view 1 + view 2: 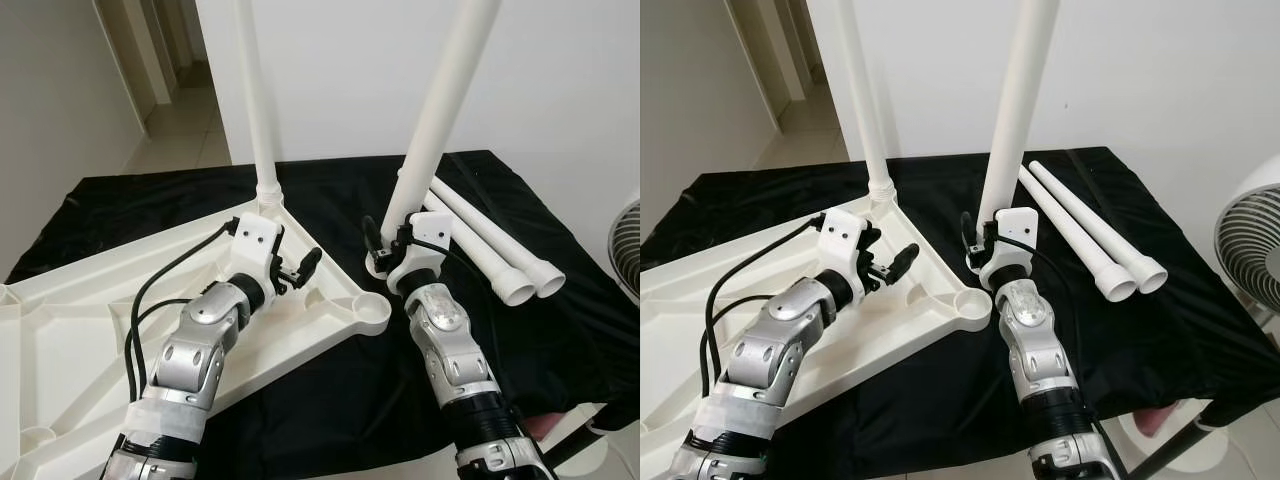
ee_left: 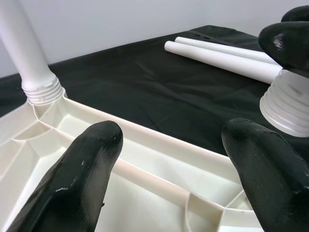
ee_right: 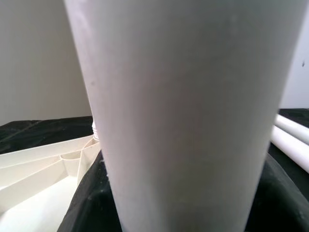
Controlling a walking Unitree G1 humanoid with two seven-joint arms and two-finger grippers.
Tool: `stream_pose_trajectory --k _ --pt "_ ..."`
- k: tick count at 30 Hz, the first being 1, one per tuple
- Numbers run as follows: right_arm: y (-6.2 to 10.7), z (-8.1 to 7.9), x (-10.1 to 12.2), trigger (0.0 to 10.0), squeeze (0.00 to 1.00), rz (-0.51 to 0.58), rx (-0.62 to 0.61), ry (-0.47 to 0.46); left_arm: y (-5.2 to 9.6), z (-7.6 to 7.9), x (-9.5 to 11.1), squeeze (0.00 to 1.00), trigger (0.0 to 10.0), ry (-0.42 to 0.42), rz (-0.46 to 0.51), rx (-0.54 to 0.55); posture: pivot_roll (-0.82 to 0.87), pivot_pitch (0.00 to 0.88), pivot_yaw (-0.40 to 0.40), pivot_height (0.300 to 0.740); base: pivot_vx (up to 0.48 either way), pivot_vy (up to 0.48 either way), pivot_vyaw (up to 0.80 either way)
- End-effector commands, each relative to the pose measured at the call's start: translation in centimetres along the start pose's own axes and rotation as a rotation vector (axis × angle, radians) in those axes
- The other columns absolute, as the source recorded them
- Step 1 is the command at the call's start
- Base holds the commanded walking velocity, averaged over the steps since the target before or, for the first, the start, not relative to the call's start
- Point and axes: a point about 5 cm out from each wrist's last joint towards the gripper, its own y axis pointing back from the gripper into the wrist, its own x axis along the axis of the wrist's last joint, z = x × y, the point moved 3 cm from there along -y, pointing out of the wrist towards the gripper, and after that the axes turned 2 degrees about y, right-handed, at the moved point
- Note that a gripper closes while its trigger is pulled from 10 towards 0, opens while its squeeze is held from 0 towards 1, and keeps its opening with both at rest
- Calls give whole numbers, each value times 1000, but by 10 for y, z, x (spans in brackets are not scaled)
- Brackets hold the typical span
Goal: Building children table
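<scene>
A white plastic table top lies upside down on a black cloth. One white leg stands screwed into its far corner socket. My left gripper hovers open just above the top's ribbed underside, near its right rim, fingers wide apart and holding nothing. My right gripper is shut on a second leg, held upright and leaning slightly right. This leg's threaded end sits low over the cloth, just beyond the empty corner socket. In the right wrist view the held leg is very close.
Two loose white legs lie side by side on the cloth to the right of my right gripper. A fan stands off the table's right edge. A white wall is behind, and a doorway opens at the back left.
</scene>
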Motion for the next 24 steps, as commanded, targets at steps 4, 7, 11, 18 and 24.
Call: stream_pose_trajectory --k 4,7,11,18,24 --pt "5 2 -2 10000 0 -2 -23 -2 -3 2 -8 0 10000 -16 -20 13 -48 1 105 740 0 0 0" --pt "8 1 -3 10000 0 0 -13 -56 -1 7 -7 0 10000 -49 -16 -21 -11 0 55 740 0 0 0" --pt "8 0 -3 10000 0 1 -4 -66 2 8 -5 0 10000 -57 -10 -32 -11 0 55 740 0 0 0" --pt "3 -3 -5 10000 0 -18 35 -49 19 18 -8 0 10000 -112 -13 -114 36 12 16 740 0 0 0" --pt "4 -2 -11 10000 0 -56 61 -8 23 23 -13 0 10000 -108 -23 -104 53 33 6 740 0 0 0"
